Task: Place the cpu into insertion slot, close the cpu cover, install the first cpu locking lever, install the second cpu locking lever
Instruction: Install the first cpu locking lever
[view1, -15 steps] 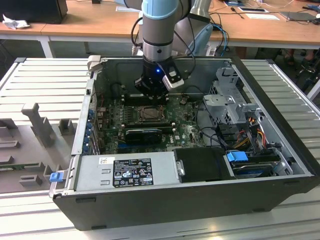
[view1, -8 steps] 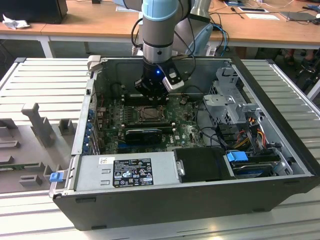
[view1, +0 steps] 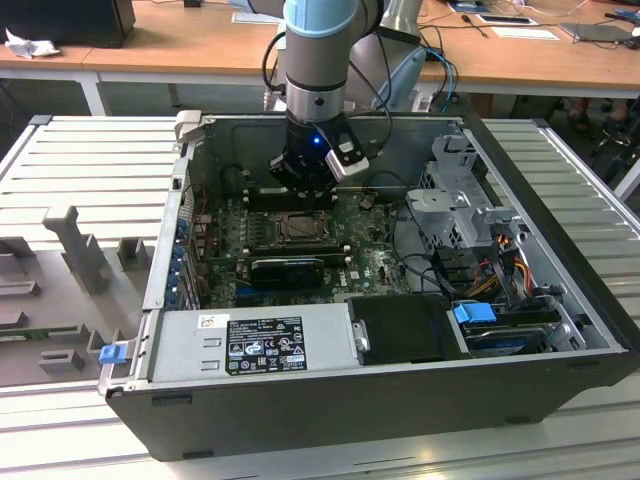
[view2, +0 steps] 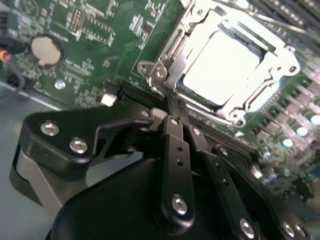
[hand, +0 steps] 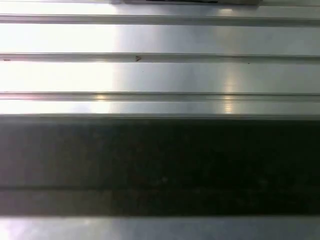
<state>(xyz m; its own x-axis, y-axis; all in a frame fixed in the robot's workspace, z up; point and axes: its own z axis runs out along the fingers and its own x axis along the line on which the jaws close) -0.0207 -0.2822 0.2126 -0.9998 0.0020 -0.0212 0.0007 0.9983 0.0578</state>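
Filling the lower half of the second wrist view, the black gripper (view2: 172, 112) has its fingers pressed together, pinching nothing, tips just short of the insertion slot (view2: 227, 65). Beyond them, upper right of that frame, the cpu (view2: 222, 65) sits in the slot with the cpu cover (view2: 195, 30) closed down around it. Farther off, upper left, 1 coin cell (view2: 46, 50) lies on the green motherboard (view2: 110, 30). In the exterior view the gripper (view1: 300, 180) hangs above the slot (view1: 298, 228), centre frame, inside the open computer case (view1: 400, 400).

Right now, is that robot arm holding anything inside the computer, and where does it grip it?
Nothing, as far as shows: the end effector hangs closed and empty beside the socket, where the cpu already lies under its cover.
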